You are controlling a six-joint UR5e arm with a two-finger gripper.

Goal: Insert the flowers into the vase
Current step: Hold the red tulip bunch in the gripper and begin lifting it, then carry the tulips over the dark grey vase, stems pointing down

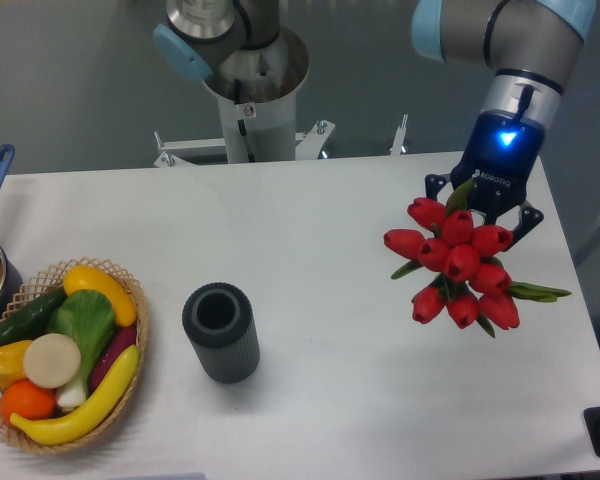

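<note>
Pincer (488, 212), at the far right above the worktop (330, 260), grips the tulip bunch (460, 262); red buds face the camera, the stem axis running away from view. The ribbed grey vase (221, 331) stands upright, well apart, left of centre.
</note>
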